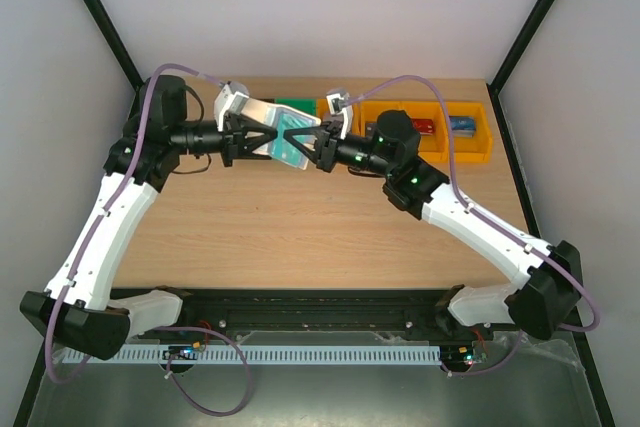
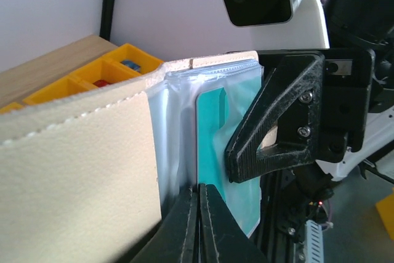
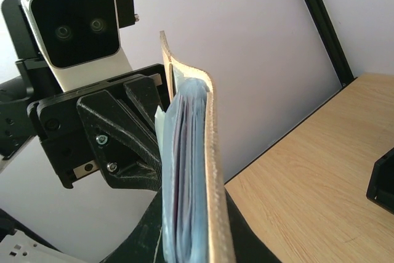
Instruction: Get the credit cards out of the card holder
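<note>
The card holder [image 1: 278,138] is held up in the air between both grippers, over the back of the table. Its white cover [image 2: 74,177] is folded aside, showing pale see-through sleeves [image 2: 166,133]. A teal credit card [image 2: 212,146] sits in one sleeve. My left gripper [image 2: 198,214] is shut on the sleeve's edge beside the teal card. My right gripper [image 3: 192,238] is shut on the stack of sleeves and the white cover [image 3: 212,170]. One of its black fingers [image 2: 277,133] presses on the teal card's sleeve. A red card [image 1: 422,127] and a blue card [image 1: 461,125] lie in the orange bin.
The orange bin [image 1: 478,152] stands at the back right, and also shows in the left wrist view [image 2: 74,81]. A green bin [image 1: 293,104] is behind the grippers. A black bin's edge [image 3: 381,180] shows on the wooden table [image 1: 300,227]. Walls enclose the left, back and right.
</note>
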`<state>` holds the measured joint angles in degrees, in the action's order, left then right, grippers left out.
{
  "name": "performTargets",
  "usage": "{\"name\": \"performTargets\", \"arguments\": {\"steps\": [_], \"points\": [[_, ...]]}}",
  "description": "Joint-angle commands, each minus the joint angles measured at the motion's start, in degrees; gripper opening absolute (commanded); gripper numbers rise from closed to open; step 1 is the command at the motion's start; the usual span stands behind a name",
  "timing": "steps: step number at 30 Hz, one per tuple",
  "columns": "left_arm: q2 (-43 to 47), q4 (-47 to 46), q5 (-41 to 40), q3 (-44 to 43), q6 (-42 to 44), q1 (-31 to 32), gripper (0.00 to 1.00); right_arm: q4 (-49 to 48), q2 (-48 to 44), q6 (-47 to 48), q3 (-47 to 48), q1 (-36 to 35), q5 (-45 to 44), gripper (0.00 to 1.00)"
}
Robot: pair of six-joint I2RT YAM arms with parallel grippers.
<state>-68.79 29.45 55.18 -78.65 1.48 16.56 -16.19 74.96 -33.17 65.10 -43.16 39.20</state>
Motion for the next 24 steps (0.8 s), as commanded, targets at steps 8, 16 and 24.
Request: {"name": "performTargets", "arguments": {"steps": [8,16,24], "points": [[0.44,4.27,10.59,0.52,4.42,-2.48,0.02,-3.96,-4.25,1.87,-2.37,-2.25,4.32,0.11],[0.86,5.19,10.22,2.19,6.93,-5.20,0.02,-1.39,-4.41,3.11,-1.43,-2.10,3.94,0.05],[0.34,9.25,9.10,3.87,12.50,-3.60,0.02,-0.97,-1.59,2.41,-0.19,-2.14,4.48,0.04]]}}
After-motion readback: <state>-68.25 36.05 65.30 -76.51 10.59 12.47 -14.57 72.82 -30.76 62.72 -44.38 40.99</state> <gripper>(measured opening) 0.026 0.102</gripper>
